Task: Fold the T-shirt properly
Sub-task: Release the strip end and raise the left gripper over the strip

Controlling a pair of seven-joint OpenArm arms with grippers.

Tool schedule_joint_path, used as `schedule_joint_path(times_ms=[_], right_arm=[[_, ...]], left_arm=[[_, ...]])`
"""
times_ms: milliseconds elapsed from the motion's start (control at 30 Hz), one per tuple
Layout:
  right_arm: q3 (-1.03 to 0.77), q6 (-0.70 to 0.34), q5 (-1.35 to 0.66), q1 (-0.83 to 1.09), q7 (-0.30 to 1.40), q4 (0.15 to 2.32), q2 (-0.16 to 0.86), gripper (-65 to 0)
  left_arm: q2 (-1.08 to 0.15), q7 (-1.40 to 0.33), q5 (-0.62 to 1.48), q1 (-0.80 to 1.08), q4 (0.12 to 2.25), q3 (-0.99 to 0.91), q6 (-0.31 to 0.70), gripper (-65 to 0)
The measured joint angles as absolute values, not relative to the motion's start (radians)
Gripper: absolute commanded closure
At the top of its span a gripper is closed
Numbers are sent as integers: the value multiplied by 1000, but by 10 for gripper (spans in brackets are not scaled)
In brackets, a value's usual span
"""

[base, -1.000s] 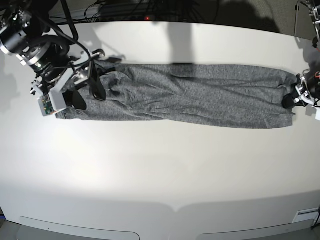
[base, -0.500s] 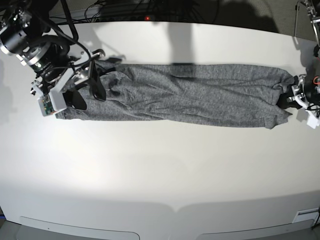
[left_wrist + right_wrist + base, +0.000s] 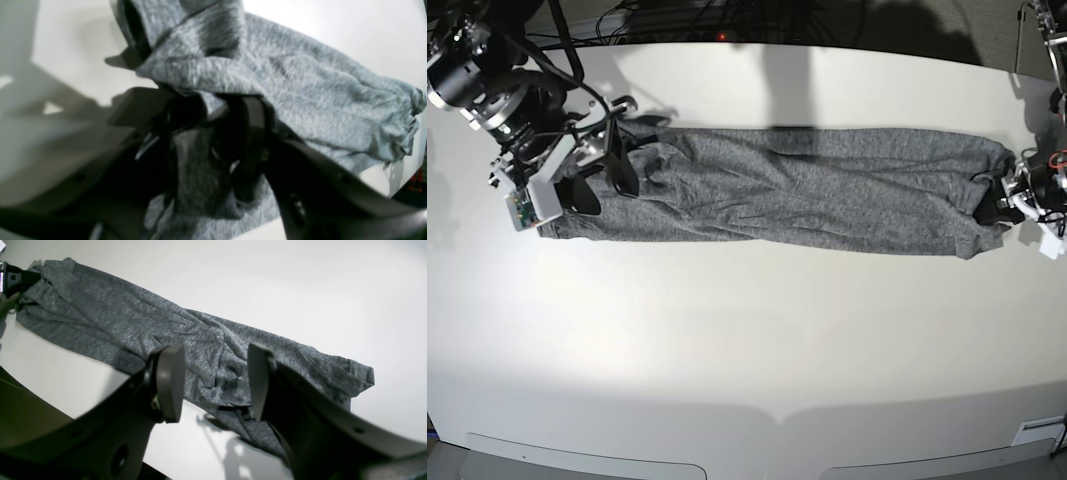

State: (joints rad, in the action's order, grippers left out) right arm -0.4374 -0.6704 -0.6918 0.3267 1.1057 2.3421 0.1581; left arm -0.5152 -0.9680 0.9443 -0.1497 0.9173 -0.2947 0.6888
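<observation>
The grey T-shirt lies folded into a long narrow strip across the white table. My right gripper hovers open over its left end. In the right wrist view the T-shirt stretches away beneath the right gripper, which holds nothing. My left gripper is at the strip's right end. In the blurred left wrist view the left gripper has its jaws apart, with a bunch of the T-shirt lying loosely between the dark fingers.
Cables and dark equipment run along the far table edge. Bare white tabletop spreads in front of the shirt down to the near edge.
My left gripper's jaws have parted at the shirt's right end, and that end's lower corner has drawn in a little. The right arm has hardly moved.
</observation>
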Motion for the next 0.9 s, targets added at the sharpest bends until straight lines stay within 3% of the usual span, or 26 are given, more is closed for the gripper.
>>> schedule_joint_path(times_ms=[900], right_arm=[[-437, -670, -692, 327, 1128, 2342, 158, -305]], left_arm=[[-558, -904, 951, -152, 918, -295, 664, -248]])
